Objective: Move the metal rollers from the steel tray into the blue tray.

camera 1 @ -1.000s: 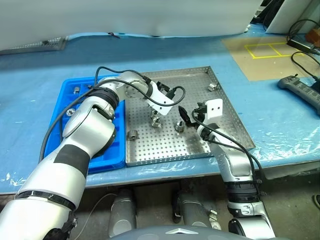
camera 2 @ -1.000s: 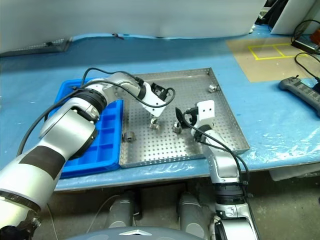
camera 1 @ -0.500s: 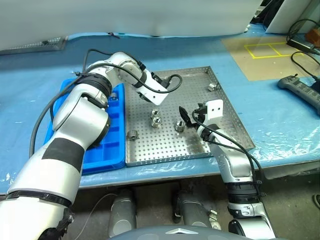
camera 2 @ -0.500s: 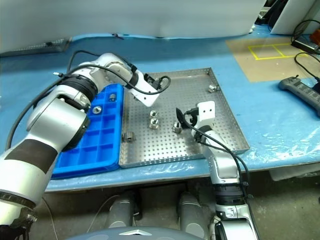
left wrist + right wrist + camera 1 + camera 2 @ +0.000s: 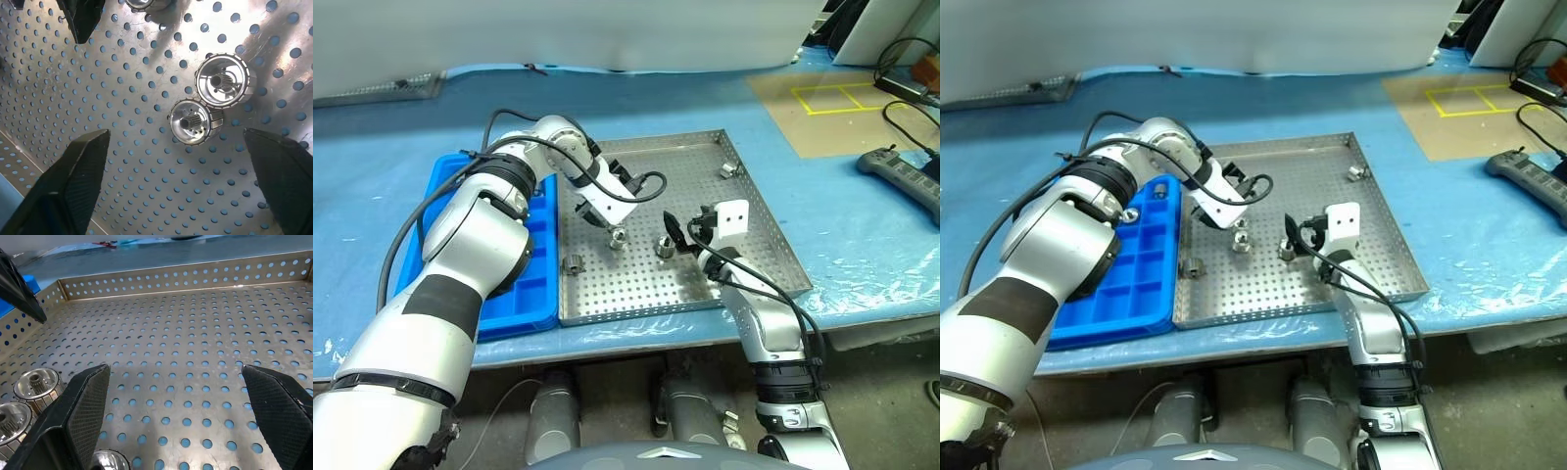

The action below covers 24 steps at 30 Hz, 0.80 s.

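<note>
Your left end effector shifted slightly over the steel tray, opened wide.

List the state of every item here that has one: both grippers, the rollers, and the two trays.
Left gripper: open, empty, over two shiny metal rollers.
Right gripper: open, empty, low over the tray floor.
Perforated square steel tray: holds five rollers.
Blue gridded plastic tray: flat beside the steel tray.
</note>
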{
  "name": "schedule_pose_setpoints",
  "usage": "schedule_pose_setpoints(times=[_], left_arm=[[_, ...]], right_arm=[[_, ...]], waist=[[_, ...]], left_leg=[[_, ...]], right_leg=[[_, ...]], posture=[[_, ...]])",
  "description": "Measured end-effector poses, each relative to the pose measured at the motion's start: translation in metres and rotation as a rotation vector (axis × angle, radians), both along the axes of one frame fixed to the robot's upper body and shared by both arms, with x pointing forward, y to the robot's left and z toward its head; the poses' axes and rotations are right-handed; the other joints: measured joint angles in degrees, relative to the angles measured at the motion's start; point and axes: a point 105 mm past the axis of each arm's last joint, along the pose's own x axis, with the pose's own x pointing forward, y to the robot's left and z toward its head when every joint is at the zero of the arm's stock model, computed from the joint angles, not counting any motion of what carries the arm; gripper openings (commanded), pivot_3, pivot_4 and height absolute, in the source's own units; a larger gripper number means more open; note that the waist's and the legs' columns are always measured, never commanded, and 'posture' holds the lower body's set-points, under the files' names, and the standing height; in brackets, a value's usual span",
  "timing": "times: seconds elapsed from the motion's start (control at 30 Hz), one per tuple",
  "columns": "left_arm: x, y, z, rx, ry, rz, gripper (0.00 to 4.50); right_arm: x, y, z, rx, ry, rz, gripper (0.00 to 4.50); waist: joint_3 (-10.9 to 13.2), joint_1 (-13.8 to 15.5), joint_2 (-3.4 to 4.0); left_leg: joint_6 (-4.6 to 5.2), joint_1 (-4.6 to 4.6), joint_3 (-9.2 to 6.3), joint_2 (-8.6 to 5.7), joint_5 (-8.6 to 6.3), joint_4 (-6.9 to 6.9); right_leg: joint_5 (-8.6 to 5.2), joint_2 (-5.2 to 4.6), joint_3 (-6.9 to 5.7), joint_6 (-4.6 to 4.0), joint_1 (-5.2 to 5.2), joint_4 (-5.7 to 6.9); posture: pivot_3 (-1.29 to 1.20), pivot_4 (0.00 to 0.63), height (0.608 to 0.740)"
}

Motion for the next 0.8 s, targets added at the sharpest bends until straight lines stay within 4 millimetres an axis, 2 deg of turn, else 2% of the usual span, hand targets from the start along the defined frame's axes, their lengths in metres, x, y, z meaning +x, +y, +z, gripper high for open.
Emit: schedule_pose_setpoints(times=[0.3,0.53,0.63,0.73,0.8], left_arm=[[-0.001,-0.010,-0.006,0.006,-0.048,-0.049,4.46],[-0.001,-0.008,-0.022,0.067,-0.051,-0.051,4.46],[0.002,-0.006,-0.036,0.093,-0.059,-0.029,4.46],[0.003,-0.006,-0.043,0.104,-0.060,-0.008,3.83],[0.004,-0.003,-0.045,0.120,-0.049,0.017,3.17]], right_arm=[[0.000,0.000,0.000,0.002,-0.004,-0.006,4.50],[0.000,-0.002,-0.001,0.002,0.001,-0.024,4.50],[0.000,-0.003,-0.002,0.002,0.002,-0.027,4.50],[-0.001,-0.004,-0.002,0.003,0.001,-0.032,4.50],[0.000,-0.005,-0.001,0.002,-0.004,-0.034,4.50]], waist=[[0.00,-0.07,0.00],[0.00,-0.58,0.00],[0.00,-1.16,0.00],[0.00,-1.54,0.00],[0.00,-1.60,0.00]], left_leg=[[0.01,0.00,0.00,0.00,0.00,0.01],[0.02,0.00,0.00,0.00,-0.01,0.06],[0.05,0.00,0.00,0.00,-0.02,0.12],[0.07,0.02,-0.01,0.00,-0.04,0.16],[0.08,0.01,0.00,0.01,-0.04,0.17]], right_leg=[[0.00,0.00,0.01,0.00,0.00,0.00],[0.00,0.00,0.01,0.00,0.02,0.02],[0.00,0.00,0.01,0.00,0.03,0.03],[0.00,0.00,0.01,0.01,0.05,0.04],[0.00,0.00,0.01,0.01,0.05,0.04]], posture=[[-0.49,0.150,0.740],[-0.50,0.150,0.740],[-0.50,0.150,0.740],[-0.50,0.150,0.740],[-0.50,0.150,0.740]])
